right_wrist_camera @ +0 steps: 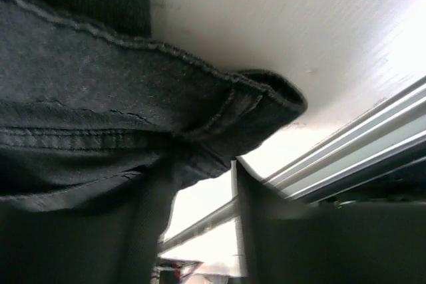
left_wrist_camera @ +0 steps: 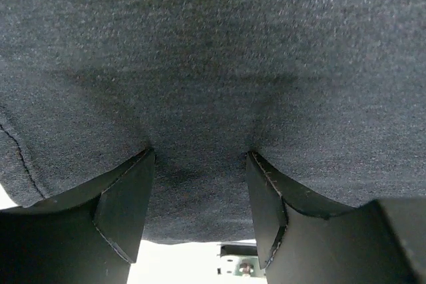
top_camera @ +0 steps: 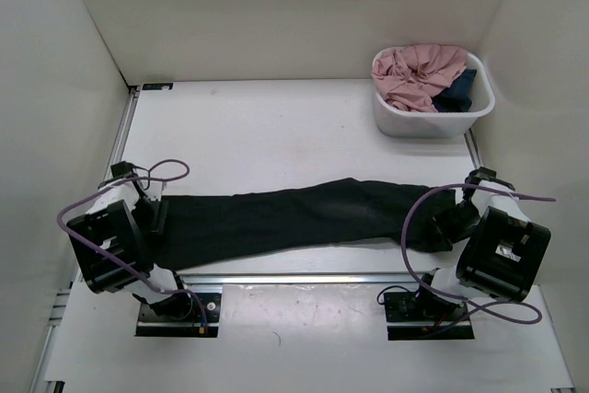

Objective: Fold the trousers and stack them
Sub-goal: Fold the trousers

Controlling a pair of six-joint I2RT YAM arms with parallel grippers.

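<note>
No writing legible in any view.

Trousers (top_camera: 294, 218) lay stretched flat, left to right, across the near half of the table (top_camera: 276, 126). One end was under the left arm and the other under the right. Black matte cloth, slightly bowed along its length.

Left gripper (left_wrist_camera: 200, 154): jaws spread, both fingers (left_wrist_camera: 126, 204) down on the cloth near its near edge. Flat fabric ran across the gap between them, not pinched. Cloth filled almost the whole left wrist view, with a stitched seam at far left.

Right gripper (right_wrist_camera: 201, 177): jaws spread, pale table showing through the gap. Its fingers were dark and blurred. Could not tell whether the left one touched the cloth above it. A stitched hem (right_wrist_camera: 100, 141) of the trousers curled up off the surface just beyond the fingertips.

From above, both grippers were largely hidden by their own wrists and looping purple cables (top_camera: 166, 172).

White basket (top_camera: 391, 121) stood at the far right corner, well apart from the trousers. It held a crumpled pink garment (top_camera: 419, 71) and a dark blue garment (top_camera: 460, 91), the latter mostly buried.

Surface was matte white, with an aluminium rail (top_camera: 304, 277) along the near side. Plain white walls (top_camera: 276, 6) enclosed it on three sides.
</note>
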